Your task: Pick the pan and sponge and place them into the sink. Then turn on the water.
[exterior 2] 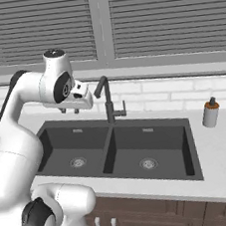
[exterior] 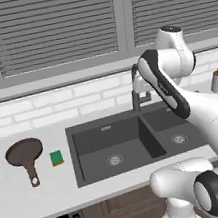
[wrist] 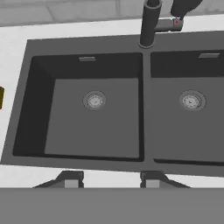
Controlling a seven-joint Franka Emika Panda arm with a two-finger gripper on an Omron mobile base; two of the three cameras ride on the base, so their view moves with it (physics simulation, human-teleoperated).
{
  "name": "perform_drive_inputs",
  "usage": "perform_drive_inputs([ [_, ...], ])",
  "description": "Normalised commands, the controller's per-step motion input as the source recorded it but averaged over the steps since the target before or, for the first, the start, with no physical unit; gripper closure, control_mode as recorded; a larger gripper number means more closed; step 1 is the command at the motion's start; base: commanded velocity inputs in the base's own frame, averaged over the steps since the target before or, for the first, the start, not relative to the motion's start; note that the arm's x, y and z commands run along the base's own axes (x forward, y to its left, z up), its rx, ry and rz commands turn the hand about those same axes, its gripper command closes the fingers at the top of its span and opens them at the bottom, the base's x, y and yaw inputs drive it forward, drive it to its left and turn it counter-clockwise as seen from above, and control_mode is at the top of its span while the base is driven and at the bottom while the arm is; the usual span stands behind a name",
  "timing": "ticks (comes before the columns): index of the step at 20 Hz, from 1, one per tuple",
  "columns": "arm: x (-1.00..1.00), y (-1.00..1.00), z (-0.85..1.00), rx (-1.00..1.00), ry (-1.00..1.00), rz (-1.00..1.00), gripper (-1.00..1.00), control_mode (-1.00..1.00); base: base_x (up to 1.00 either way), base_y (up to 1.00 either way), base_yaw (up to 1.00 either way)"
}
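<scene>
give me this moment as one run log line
phase: start | gripper: open, empty, above sink | pan: on counter left of sink | sponge: on counter beside pan | faucet: no water

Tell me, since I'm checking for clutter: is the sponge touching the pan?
Apart. The left base view shows bare counter between the sponge and the pan.

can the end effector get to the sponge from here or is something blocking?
Probably yes. The end effector hangs open above the sink; the sponge lies on bare counter left of it, apart from the pan.
</scene>
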Motion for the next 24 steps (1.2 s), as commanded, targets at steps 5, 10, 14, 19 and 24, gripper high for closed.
perform_drive_inputs([
  [5,-0.17,0.13,-0.11,0.00,-0.01,0.00,-1.00,-1.00,0.00,0.00,0.00],
  [10,0.00,0.53,-0.47,-0.01,0.09,0.00,-1.00,-1.00,0.00,0.00,0.00],
  [14,-0.01,0.69,-0.26,0.00,0.01,0.00,-1.00,-1.00,0.00,0.00,0.00],
  [19,0.00,0.81,-0.02,0.00,0.00,0.03,-1.00,-1.00,0.00,0.00,0.00],
  [24,0.01,0.97,-0.01,0.00,0.00,0.05,-1.00,-1.00,0.00,0.00,0.00],
])
